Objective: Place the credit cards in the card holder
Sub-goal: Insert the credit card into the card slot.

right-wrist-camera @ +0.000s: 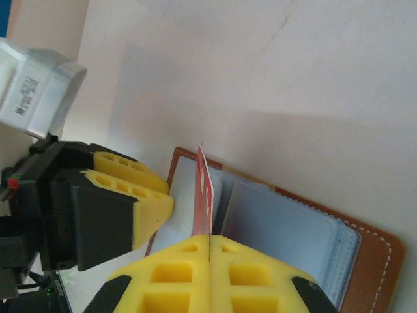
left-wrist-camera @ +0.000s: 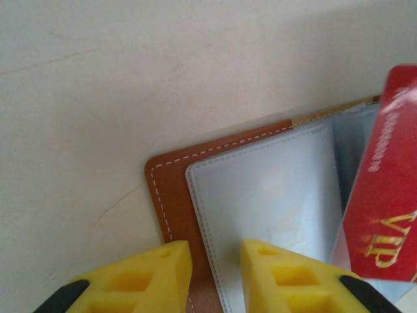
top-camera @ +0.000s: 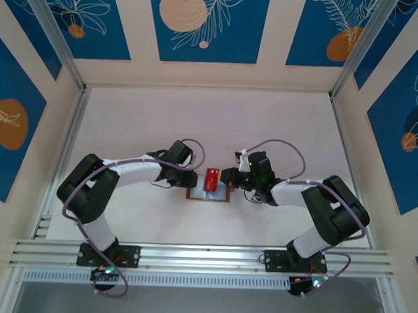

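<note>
Right hand [right-wrist-camera: 210,240] tight on red card [right-wrist-camera: 205,189] over card holder [right-wrist-camera: 290,229]; left hand [left-wrist-camera: 216,253] ajar

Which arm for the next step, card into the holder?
Right. The right tool is shut on the red card, edge-on over the pockets of the open card holder. The left tool, jaws apart, sits at the holder's edge without a card.

One camera looks down on the whole table [top-camera: 197,121] from behind the arms [top-camera: 95,185]; both wrist cameras sit close, sharing the open wallet [left-wrist-camera: 171,189].
</note>
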Controlling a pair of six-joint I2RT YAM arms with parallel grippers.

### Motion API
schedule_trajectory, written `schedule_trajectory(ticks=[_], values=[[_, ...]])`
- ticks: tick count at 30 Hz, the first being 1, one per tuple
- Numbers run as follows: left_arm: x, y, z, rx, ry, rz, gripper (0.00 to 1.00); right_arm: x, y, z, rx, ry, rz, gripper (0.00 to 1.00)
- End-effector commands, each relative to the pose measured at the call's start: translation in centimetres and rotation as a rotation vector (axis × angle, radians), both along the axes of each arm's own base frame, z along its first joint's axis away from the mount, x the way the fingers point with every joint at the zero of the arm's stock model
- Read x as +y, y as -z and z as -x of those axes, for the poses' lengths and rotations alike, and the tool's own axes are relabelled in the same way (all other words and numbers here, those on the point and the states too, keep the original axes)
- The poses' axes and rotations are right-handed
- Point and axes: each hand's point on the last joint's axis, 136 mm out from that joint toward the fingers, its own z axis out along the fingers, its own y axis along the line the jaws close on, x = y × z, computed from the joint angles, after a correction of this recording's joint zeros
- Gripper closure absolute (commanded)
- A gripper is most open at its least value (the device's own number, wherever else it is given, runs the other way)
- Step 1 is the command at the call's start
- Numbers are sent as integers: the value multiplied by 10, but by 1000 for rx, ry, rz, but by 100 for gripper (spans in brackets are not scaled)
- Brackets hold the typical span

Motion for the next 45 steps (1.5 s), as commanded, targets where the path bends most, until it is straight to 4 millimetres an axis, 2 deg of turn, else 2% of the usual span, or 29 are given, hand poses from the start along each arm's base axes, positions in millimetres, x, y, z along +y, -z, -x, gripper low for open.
schedule_trajectory(ticks=[1,18,28,38,45], values=[[17,23,10,57,-20,-76,73,2,7,6,14,1,3,100],[16,24,8,56,-18,-76,73,-6,25,27,97,24,42,100],[15,26,7,59,-17,-78,72,-23,29,34,105,118,96,100],[14,27,7,65,-16,-74,73,-3,27,30,113,52,81,100],[15,30,9,68,-17,-75,73,-2,19,28,109,55,97,87]])
